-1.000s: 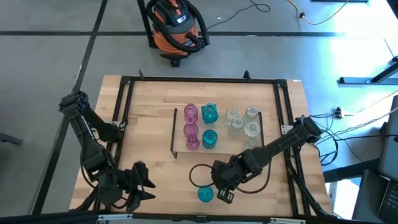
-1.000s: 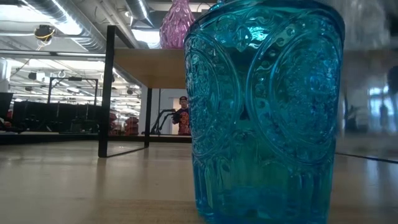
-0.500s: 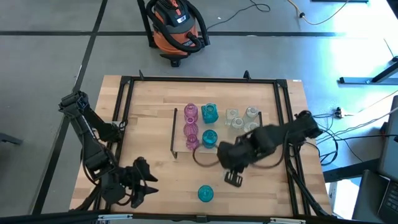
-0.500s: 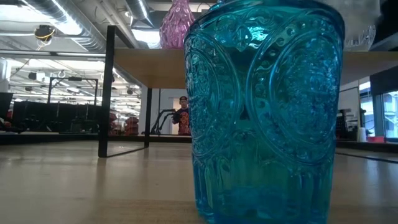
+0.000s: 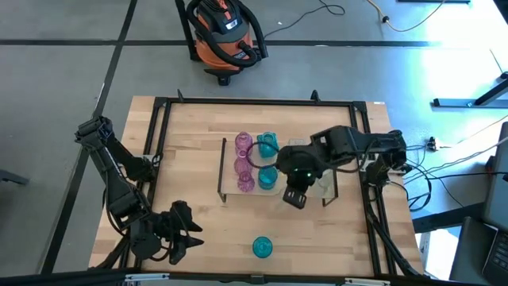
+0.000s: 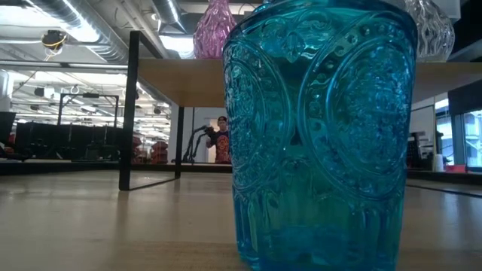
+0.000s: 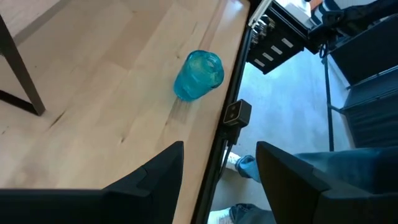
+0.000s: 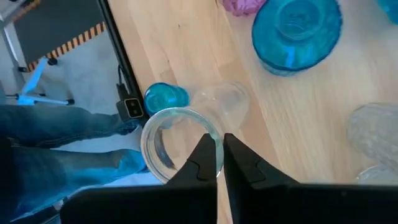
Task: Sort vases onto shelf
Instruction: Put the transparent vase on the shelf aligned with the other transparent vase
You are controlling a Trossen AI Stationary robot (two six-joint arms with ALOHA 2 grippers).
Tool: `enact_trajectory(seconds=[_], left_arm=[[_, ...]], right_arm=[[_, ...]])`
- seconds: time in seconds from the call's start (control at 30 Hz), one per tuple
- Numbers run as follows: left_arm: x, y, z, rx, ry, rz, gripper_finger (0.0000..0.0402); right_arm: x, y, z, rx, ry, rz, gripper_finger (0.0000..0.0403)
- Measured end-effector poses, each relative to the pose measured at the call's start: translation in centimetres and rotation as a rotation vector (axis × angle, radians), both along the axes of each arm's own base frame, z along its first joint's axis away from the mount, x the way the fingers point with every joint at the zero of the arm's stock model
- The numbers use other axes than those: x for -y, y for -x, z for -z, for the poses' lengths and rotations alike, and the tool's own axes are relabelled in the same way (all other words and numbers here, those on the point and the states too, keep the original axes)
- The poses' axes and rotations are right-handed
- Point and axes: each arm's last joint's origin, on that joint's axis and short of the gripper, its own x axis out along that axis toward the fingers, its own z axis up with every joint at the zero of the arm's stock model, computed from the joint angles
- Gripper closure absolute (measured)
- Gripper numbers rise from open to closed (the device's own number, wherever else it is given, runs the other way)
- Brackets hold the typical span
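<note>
The shelf [image 5: 230, 189] stands mid-table with pink vases [image 5: 244, 164] in a row, teal ones [image 5: 267, 146] beside them and clear ones partly hidden under my right arm. One blue vase [image 5: 262, 247] stands alone on its base by the table's near edge and fills the low view [image 6: 324, 135]. My right gripper [image 5: 295, 198] hangs over the shelf's near edge, shut on a clear vase [image 8: 186, 134]. My left gripper [image 5: 181, 235] waits open at the near left corner, the blue vase [image 7: 199, 74] ahead of it. My right gripper pinches the clear vase's rim [image 8: 216, 138] between its two fingers, one inside the mouth and one outside. The fingers come from above, slanting down. The vase hangs below them, lifted clear, its base [image 8: 227, 99] pointing down and away over the wood.
Black frame rails [image 5: 159, 151] run round the tabletop. A small black box [image 7: 236, 112] sits on the near rail. A person's legs in jeans [image 8: 56, 143] stand just off the near edge. An orange vacuum [image 5: 226, 36] is on the floor beyond the far edge.
My right gripper has risen and gone from beside the lone blue vase at the near edge toward the far edge, to above the shelf's near side, staying shut. The blue vase has stayed in place.
</note>
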Motion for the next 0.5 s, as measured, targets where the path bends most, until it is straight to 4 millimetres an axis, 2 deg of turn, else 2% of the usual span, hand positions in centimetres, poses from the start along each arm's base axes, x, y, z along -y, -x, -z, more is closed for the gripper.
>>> enact_trajectory(seconds=[0.23,0.5], left_arm=[[0.0,0.0,-0.1,0.015,-0.002,-0.014,0.0206],[-0.3,-0.2,-0.1,0.038,-0.054,-0.029,0.0206]], right_arm=[[1.0,2.4,-1.2,0.026,0.011,0.059,0.0403],[2.2,6.6,0.2,-0.064,0.050,0.164,0.0403]])
